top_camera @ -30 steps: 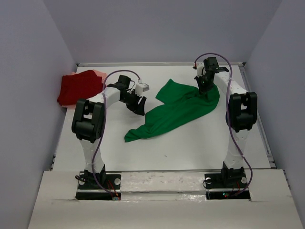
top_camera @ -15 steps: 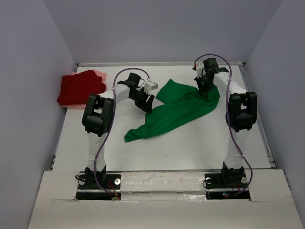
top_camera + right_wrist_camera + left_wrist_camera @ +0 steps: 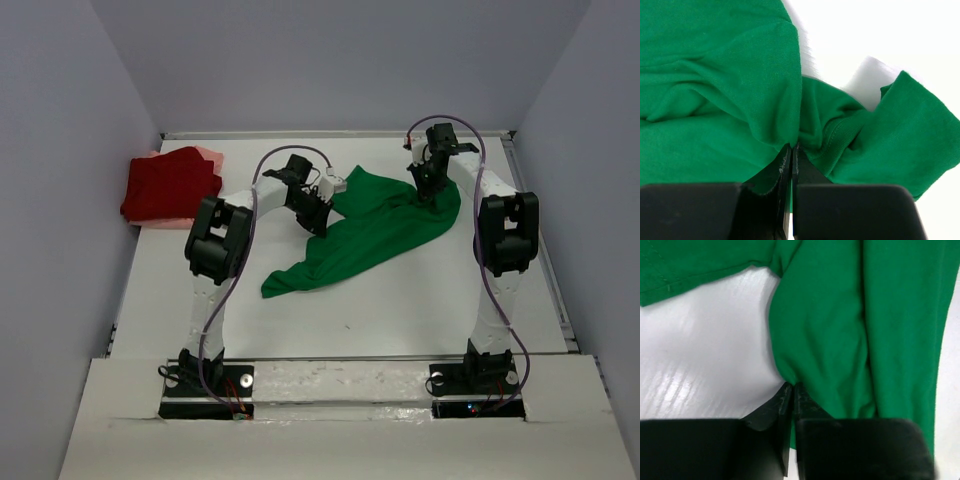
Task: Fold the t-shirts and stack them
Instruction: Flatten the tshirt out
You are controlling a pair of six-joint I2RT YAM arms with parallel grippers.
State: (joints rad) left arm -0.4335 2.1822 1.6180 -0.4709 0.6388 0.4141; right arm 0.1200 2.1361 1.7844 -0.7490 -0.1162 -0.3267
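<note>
The folded dark red cloth t-shirt (image 3: 170, 185) is lying on the pale pink cloth t-shirt (image 3: 210, 155) at the desk's (image 3: 400, 310) far left, seemingly done, while the left tool (image 3: 790, 392) and right tool (image 3: 791, 150), jaws pressed together, are pinching the crumpled bright green cloth t-shirt (image 3: 370, 235) mid-desk - not yet folded.

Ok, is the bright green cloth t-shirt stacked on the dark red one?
No, the bright green t-shirt lies loose mid-table, apart from the dark red t-shirt at the left edge.
</note>
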